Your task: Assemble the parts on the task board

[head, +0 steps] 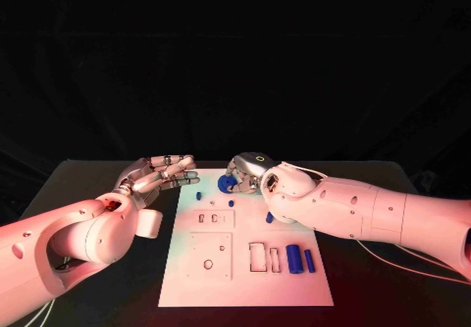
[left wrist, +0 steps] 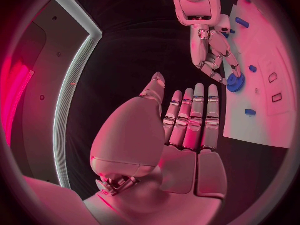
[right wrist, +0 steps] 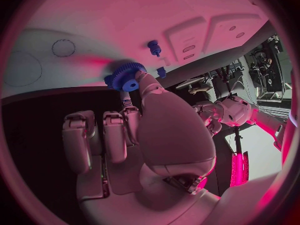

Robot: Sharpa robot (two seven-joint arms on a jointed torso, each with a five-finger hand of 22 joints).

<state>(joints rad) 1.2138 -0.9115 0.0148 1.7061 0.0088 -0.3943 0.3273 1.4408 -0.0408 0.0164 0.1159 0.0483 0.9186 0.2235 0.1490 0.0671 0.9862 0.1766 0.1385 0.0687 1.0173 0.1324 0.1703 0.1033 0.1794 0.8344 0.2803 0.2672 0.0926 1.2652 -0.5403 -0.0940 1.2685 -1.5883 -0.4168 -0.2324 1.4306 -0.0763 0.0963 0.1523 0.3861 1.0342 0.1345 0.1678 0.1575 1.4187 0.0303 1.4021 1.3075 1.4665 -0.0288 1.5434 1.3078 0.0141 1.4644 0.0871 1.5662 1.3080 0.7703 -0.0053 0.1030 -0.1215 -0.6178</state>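
Note:
The white task board point(head: 246, 279) lies in the middle of the table. My right hand point(head: 251, 170) is over the board's far edge and pinches a blue gear point(head: 228, 184) in its fingertips. The right wrist view shows the gear point(right wrist: 127, 76) at the tips of that hand point(right wrist: 144, 130), close above the board point(right wrist: 94, 25). My left hand point(head: 160, 174) hovers just off the board's far left corner, open, with its fingers stretched out and nothing in them. From the left wrist view, the left hand point(left wrist: 187, 120) faces the right hand point(left wrist: 212, 55) and the gear point(left wrist: 235, 82).
Small blue pegs point(head: 198, 195), point(head: 231, 203), point(head: 269, 217) stand on the board's far half. Two blue cylinders point(head: 293, 259), point(head: 309, 260) lie at its near right beside rectangular slots point(head: 257, 257). Two raised white plates point(head: 214, 219), point(head: 210, 255) sit on the left half.

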